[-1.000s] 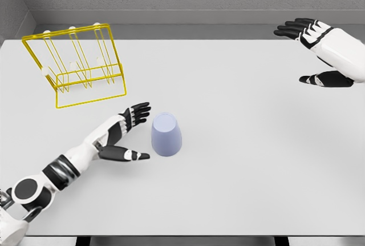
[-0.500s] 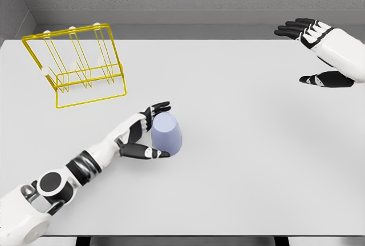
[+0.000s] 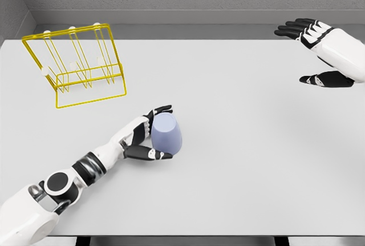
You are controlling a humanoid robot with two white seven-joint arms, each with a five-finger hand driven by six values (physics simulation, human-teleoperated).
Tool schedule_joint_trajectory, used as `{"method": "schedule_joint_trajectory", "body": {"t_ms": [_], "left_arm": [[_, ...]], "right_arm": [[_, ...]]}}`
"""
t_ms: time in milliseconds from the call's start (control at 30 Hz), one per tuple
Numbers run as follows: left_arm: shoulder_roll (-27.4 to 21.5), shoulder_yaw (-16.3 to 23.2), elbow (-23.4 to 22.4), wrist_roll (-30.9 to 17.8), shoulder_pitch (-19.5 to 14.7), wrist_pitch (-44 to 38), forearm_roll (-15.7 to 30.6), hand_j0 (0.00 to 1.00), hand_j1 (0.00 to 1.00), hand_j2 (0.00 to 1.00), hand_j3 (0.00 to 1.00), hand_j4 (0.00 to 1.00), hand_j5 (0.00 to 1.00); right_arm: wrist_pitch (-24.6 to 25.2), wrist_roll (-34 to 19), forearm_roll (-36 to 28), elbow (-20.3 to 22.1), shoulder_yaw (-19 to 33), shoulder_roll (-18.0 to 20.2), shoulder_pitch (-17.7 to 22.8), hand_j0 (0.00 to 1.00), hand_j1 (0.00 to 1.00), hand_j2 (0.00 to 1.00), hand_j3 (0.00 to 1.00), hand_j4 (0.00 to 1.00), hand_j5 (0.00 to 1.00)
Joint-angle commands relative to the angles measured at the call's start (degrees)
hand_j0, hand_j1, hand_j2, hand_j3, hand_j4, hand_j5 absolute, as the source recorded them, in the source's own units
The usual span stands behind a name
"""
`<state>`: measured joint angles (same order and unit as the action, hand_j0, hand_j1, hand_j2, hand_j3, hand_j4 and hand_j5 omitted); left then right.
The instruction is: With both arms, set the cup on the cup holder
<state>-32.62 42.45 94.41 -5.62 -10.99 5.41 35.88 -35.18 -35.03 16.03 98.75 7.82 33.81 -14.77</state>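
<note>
1. Table (image 3: 239, 160): a wide, pale grey-white top filling most of the head view, with a grey wall along its far edge.

2. Left arm (image 3: 74, 174): white segments with black joints, entering at the near left corner and reaching diagonally right and away across the table, forearm low over the surface.

3. Cup holder (image 3: 77, 63): a yellow wire rack at the far left of the table. It has a rectangular base frame and a tilted upper frame, with several upright prongs tipped in white. It stands well apart from the cup.

4. Right arm (image 3: 342, 49): a white forearm entering from the right edge at the far right, raised above the table.

5. Right hand (image 3: 313, 52): black fingers extended and spread toward the left, thumb held apart below them, grasping nothing.

6. Left hand (image 3: 145, 137): wrapped around the left side of the cup. Its fingers (image 3: 159, 111) curl round the far side near the upturned base and the thumb (image 3: 151, 154) lies along the near side by the rim, so it closes on the cup.

7. Cup (image 3: 166, 134): pale lavender, plain and smooth, handleless and tapered. It sits on the table a little left of centre, toward the near side, the narrower flat end uppermost.
</note>
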Motion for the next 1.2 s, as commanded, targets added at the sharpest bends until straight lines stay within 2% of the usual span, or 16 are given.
{"method": "schedule_joint_trajectory", "body": {"t_ms": [0, 33, 67, 100, 167, 200, 300, 467, 733, 1167], "left_arm": [[0.0, 0.1, -0.1, 0.0, 0.0, 0.0, 0.2, 0.94, 0.94, 0.94, 0.94, 0.94, 0.94], [0.0, 0.1, -0.1, 0.0, 0.0, 0.1, 0.2, 0.86, 0.86, 0.86, 0.86, 0.86, 0.86], [0.4, 0.1, -0.1, 0.0, -0.1, 0.1, 0.2, 0.85, 0.85, 0.85, 0.85, 0.85, 0.85], [0.9, 0.0, -0.1, 0.0, -0.1, 0.1, 0.2, 0.78, 0.78, 0.78, 0.78, 0.78, 0.78], [1.0, 0.0, -0.1, 0.0, -0.5, 0.1, 0.2, 0.74, 0.74, 0.74, 0.74, 0.74, 0.74], [1.0, 0.0, -0.1, 0.0, -0.6, 0.2, 0.2, 0.69, 0.69, 0.69, 0.69, 0.69, 0.69], [1.0, -0.2, -0.1, 0.1, -0.7, 0.5, 0.2, 0.65, 0.65, 0.65, 0.65, 0.65, 0.65], [0.9, -0.6, 0.3, 0.1, -0.9, 0.7, 0.4, 0.65, 0.65, 0.65, 0.65, 0.65, 0.65], [0.3, -4.5, 3.0, 0.2, -0.3, 0.7, 0.8, 0.65, 0.65, 0.65, 0.65, 0.65, 0.65], [-5.4, -11.1, 7.5, 0.2, 0.0, 0.8, 1.0, 0.66, 0.66, 0.66, 0.66, 0.66, 0.66]], "right_arm": [[0.2, 0.0, -0.4, 0.1, 0.0, 0.0, 0.1, 1.0, 1.0, 1.0, 1.0, 1.0, 1.0], [0.2, 0.0, -0.4, 0.1, 0.0, 0.0, 0.0, 1.0, 1.0, 1.0, 1.0, 1.0, 1.0], [0.2, 0.0, -0.4, 0.1, 0.0, 0.0, 0.0, 1.0, 1.0, 1.0, 1.0, 1.0, 1.0], [0.2, 0.0, -0.4, 0.1, 0.0, 0.0, 0.0, 1.0, 1.0, 1.0, 1.0, 1.0, 1.0], [0.2, 0.0, -0.4, 0.1, 0.0, 0.0, 0.0, 1.0, 1.0, 1.0, 1.0, 1.0, 1.0], [0.2, 0.0, -0.4, 0.1, 0.0, 0.0, 0.0, 1.0, 1.0, 1.0, 1.0, 1.0, 1.0], [0.2, 0.0, -0.4, 0.1, 0.0, 0.0, 0.0, 1.0, 1.0, 1.0, 1.0, 1.0, 1.0], [0.2, 0.0, -0.4, 0.1, 0.0, 0.0, 0.1, 1.0, 1.0, 1.0, 1.0, 1.0, 1.0], [0.2, 0.0, -0.5, 0.2, 0.0, 0.0, 0.1, 1.0, 1.0, 1.0, 1.0, 1.0, 1.0], [0.2, 0.0, -0.5, 0.3, 0.0, 0.0, 0.1, 1.0, 1.0, 1.0, 1.0, 1.0, 1.0]]}}
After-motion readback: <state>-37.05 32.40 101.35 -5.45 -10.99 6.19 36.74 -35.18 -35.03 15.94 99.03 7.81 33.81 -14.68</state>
